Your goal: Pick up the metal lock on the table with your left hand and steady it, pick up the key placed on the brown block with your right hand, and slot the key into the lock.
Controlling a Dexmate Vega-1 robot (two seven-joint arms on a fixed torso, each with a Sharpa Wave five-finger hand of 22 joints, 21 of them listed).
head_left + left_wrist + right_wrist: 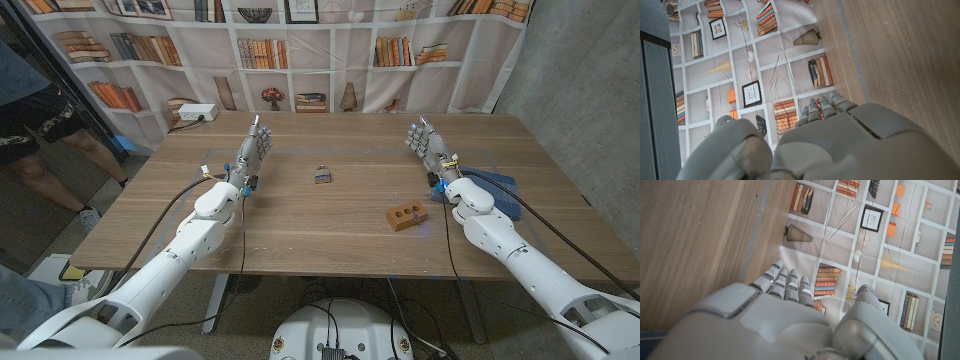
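The small metal lock [322,175] lies on the wooden table [330,225] near its middle. A brown block [403,215] sits right of centre, closer to the front edge; the key on it is too small to make out. My left hand [254,148] stands at the left of the table, fingers straight and apart, holding nothing, well left of the lock. My right hand [428,145] stands at the right, fingers extended and empty, behind the block. The left wrist view shows the palm side of my left hand [840,135], and the right wrist view the palm side of my right hand [775,315].
A blue cloth [500,192] lies under my right forearm at the table's right side. A bookshelf backdrop [300,50] hangs behind the table. A person [40,120] stands at the far left beyond the table's edge. A white power strip [194,113] sits on the table's back-left corner.
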